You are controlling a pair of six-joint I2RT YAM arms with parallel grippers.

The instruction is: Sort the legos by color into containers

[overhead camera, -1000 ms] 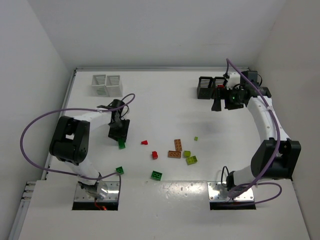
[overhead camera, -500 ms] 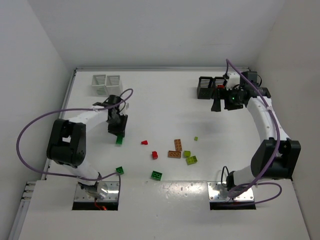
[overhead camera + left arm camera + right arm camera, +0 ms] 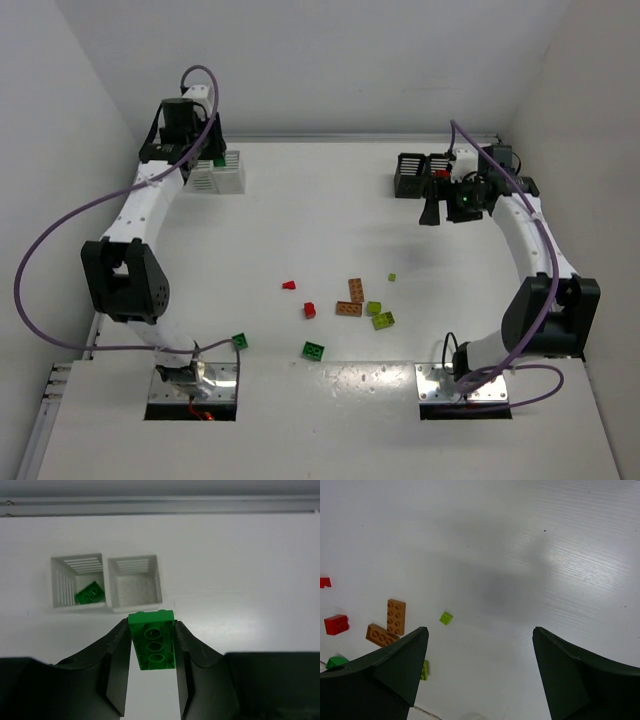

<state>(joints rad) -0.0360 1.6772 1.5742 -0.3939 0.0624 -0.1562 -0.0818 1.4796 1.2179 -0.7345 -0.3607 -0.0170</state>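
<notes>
Since the left hand grips a dark green brick short of the white bins, centre it over the left bin, which holds a matching brick, before releasing.

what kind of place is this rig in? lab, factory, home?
Most likely a robotics lab test cell: bare white table boxed in by plain white walls, two arms bolted to metal plates, only lego bricks and slatted bins as props.

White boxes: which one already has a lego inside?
The left white box in the left wrist view: a green brick lies in it. The right white box beside it shows only bare floor.
</notes>
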